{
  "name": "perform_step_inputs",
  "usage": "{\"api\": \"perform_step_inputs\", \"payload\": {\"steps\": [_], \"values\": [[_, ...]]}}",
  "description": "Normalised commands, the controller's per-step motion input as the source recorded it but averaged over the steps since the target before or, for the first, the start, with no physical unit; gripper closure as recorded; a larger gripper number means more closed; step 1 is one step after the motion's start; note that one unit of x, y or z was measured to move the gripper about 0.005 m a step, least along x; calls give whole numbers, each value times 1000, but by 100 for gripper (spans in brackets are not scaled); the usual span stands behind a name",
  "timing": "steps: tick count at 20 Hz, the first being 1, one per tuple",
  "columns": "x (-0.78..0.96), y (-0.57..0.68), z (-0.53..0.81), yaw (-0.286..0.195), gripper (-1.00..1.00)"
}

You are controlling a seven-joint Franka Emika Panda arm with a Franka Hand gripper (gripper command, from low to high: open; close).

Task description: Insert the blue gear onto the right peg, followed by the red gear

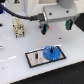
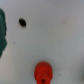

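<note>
you see the blue gear (image 1: pixel 51 51) already seated on the dark base plate (image 1: pixel 35 59), apparently on its peg at the exterior view's right; a second peg (image 1: pixel 38 54) stands bare beside it. that leaves the red gear (image 2: pixel 43 72), which lies on the white table (image 1: pixel 15 62), apart from the plate, under the wrist camera. your arm hangs above the table, gripper (image 1: pixel 55 25) pointing down, well above the work. its jaws are open.
</note>
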Motion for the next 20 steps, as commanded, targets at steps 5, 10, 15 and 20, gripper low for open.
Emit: {"api": "perform_step_inputs", "payload": {"steps": [5, 10, 15, 20], "values": [[-714, 100, -67, 0, -100], [-672, 131, -123, 0, -100], [-553, 100, -237, 0, -100], [-287, 4, -327, 0, -100]]}}
